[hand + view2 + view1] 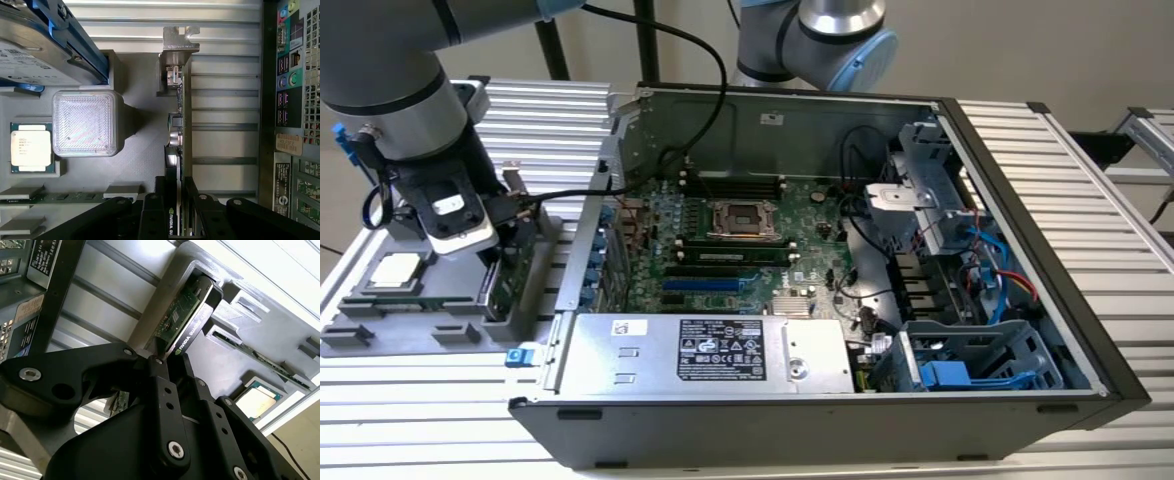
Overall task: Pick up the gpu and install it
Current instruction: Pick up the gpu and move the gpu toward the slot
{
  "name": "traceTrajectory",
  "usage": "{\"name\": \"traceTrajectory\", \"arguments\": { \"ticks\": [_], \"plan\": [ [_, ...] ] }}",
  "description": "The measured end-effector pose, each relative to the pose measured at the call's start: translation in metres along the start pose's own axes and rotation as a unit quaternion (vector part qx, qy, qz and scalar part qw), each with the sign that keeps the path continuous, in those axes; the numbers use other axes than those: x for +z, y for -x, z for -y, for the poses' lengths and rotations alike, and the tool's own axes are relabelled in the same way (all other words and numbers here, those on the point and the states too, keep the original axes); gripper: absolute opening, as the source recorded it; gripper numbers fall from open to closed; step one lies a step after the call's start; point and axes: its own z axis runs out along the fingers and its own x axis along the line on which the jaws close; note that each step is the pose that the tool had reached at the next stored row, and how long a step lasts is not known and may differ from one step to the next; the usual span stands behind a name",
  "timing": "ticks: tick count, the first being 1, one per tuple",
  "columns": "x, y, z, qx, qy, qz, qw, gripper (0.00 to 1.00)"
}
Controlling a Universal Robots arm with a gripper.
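Gripping the gpu [186,140], claw [176,187] clamped on its edge; standing upright in gray holder [140,165], exterior view's left of computer case [787,440].

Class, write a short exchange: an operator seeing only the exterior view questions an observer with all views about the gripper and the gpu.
Operator: Is the gripper on the gpu?
Observer: Yes; the first wrist view shows its fingers pressed on both faces of the gpu, which stands on edge.
Operator: Is the gpu out of the holder?
Observer: No; in the second wrist view its far end sits inside the holder's upright part.
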Motion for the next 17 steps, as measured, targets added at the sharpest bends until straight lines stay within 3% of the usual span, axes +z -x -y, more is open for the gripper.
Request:
{"name": "traceTrajectory", "arguments": {
  "ticks": [17],
  "plan": [
    [-0.002,0.0,-0.0002,-0.001,0.0001,0.0001,1.0,0.0]
  ]
}}
